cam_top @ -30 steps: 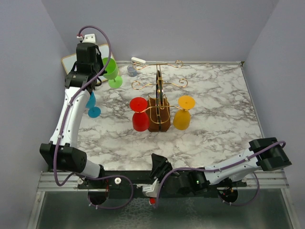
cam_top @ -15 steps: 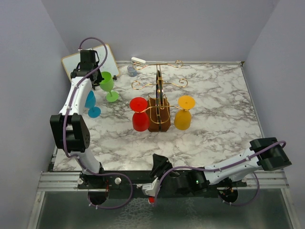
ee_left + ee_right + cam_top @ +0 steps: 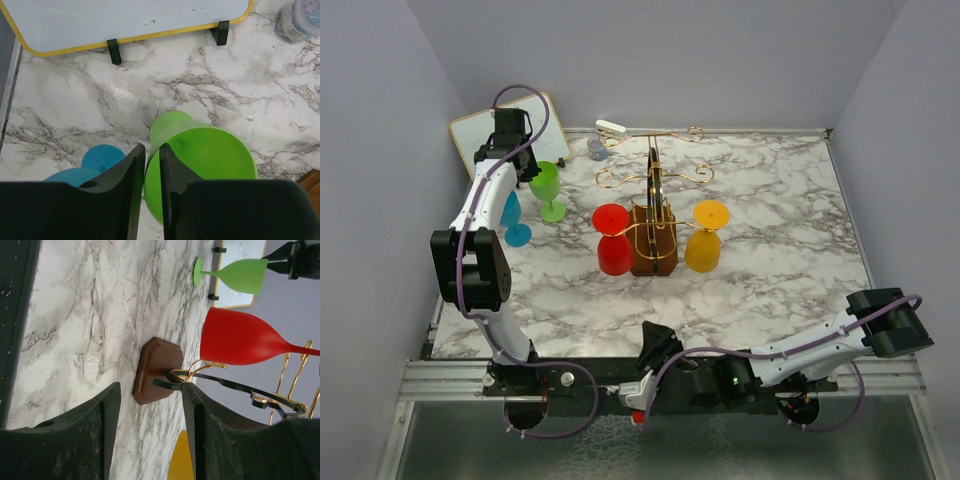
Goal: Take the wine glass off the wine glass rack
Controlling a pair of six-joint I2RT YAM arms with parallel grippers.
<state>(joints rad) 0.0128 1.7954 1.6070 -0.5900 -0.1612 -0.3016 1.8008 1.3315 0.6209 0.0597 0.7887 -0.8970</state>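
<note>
Seen from above, the left arm stretches to the far left corner. Its left gripper (image 3: 532, 165) is at the rim of the green wine glass (image 3: 546, 183), which stands upright on the marble table (image 3: 770, 250). The glass is well apart from the wine glass rack (image 3: 653, 240) and just beside a blue glass (image 3: 510, 210). A red glass (image 3: 612, 242) and a yellow glass (image 3: 705, 240) hang bowl-down from the rack's wire arms, stems caught in the frame. The right gripper (image 3: 648, 343) sits tucked at the near edge, clear of the work. The left wrist camera shows the fingers (image 3: 131, 170) a slit apart astride the green rim, near a propped whiteboard (image 3: 125, 20). Whether they pinch the rim or merely flank it cannot be told, though with the foot planted on the marble a release looks due. The right wrist view shows its own fingers (image 3: 107, 430) half open and holding nothing, with the rack's wooden base between them.
</note>
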